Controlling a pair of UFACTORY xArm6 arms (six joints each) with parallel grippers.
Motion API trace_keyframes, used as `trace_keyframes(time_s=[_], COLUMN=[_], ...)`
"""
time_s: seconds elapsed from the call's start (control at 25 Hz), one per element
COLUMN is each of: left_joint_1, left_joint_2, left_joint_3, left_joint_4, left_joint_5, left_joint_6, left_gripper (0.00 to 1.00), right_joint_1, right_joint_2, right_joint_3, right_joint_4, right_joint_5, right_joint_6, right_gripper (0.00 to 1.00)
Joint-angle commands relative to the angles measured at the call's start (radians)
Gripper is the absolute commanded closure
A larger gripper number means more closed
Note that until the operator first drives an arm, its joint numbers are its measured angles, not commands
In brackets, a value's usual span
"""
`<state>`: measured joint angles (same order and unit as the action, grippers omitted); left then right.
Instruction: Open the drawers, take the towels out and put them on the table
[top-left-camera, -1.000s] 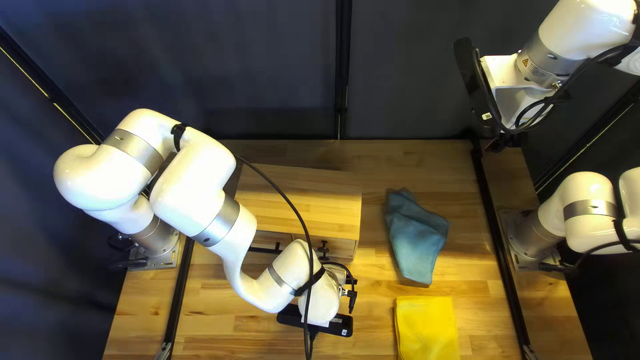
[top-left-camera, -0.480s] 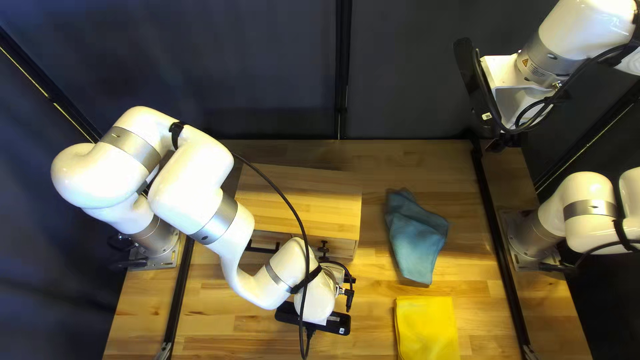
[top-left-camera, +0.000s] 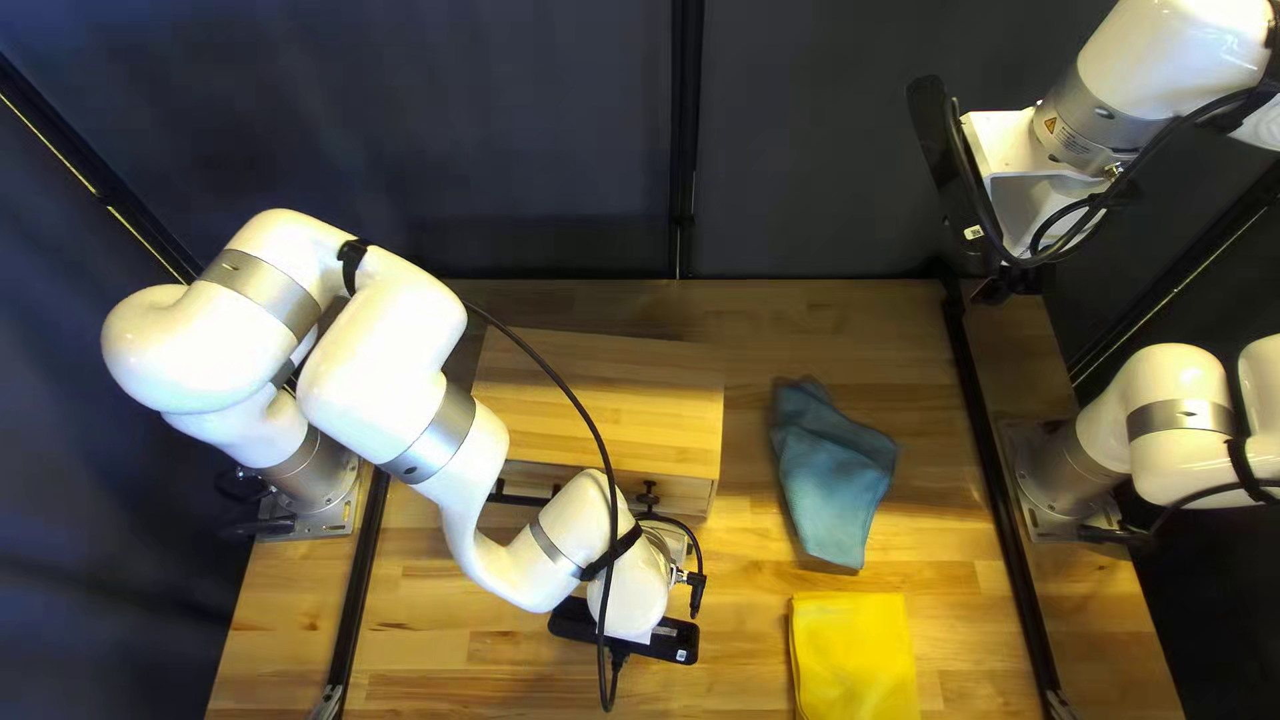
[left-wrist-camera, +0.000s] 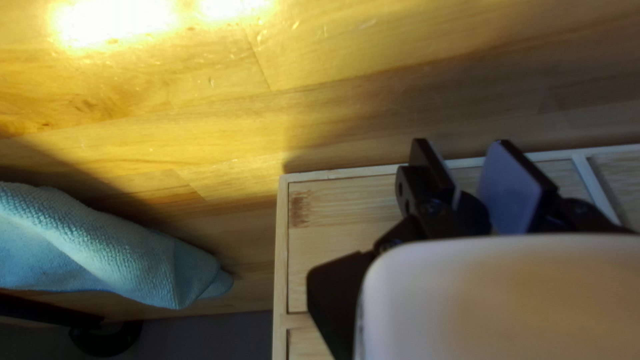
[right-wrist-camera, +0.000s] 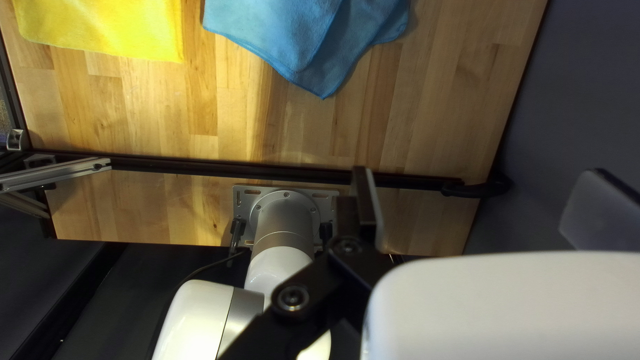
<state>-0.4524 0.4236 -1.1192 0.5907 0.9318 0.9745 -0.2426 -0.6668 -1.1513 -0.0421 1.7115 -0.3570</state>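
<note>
2 towels are already out on the bench [top-left-camera: 830, 320]. the blue towel [top-left-camera: 830, 470] lies crumpled just right of the wooden drawer chest [top-left-camera: 610, 410]. the yellow towel [top-left-camera: 852, 650] lies folded flat nearer the bench's near edge, a little apart from the blue one. i judge that part of the job done.

every drawer i can see looks pushed in. no towel shows in or on the chest, so i cannot say how many are left inside.

my left hand [left-wrist-camera: 462, 160] is low against a drawer front [left-wrist-camera: 340, 225], near the small black knob [top-left-camera: 648, 492]. i cannot tell whether it has closed on a handle, because what lies in front of it is hidden. i take the current step to be getting hold of a drawer. pulling it out, lifting any towel and laying it on the bench would be left.

my right hand [right-wrist-camera: 480, 190] hangs open and empty, high above its own base, well away from the towels.

as for writing, a small yellow warning sticker [top-left-camera: 1050, 125] sits on my right arm. a white label [top-left-camera: 683, 657] sits on the black mount at my left wrist. both are too small to read.
</note>
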Motion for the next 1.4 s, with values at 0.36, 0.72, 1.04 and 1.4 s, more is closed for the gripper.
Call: trace_keyframes(time_s=[0.36,0.72,1.04,1.4], left_joint_1=[-0.09,-0.093,-0.065,-0.062], left_joint_2=[0.02,-0.022,-0.034,-0.043], left_joint_3=[-0.033,0.005,-0.006,-0.009], left_joint_4=[-0.054,-0.045,-0.049,-0.053], left_joint_5=[0.047,0.013,0.019,0.02], left_joint_6=[-0.027,-0.021,0.007,0.012], left_gripper=[1.0,0.0,0.0,0.0], right_joint_1=[0.0,0.0,0.0,0.0], right_joint_2=[0.0,0.0,0.0,0.0], right_joint_3=[0.0,0.0,0.0,0.0], right_joint_4=[0.0,0.0,0.0,0.0], right_joint_5=[0.0,0.0,0.0,0.0], right_joint_6=[0.0,0.0,0.0,0.0], right_gripper=[0.0,0.0,0.0,0.0])
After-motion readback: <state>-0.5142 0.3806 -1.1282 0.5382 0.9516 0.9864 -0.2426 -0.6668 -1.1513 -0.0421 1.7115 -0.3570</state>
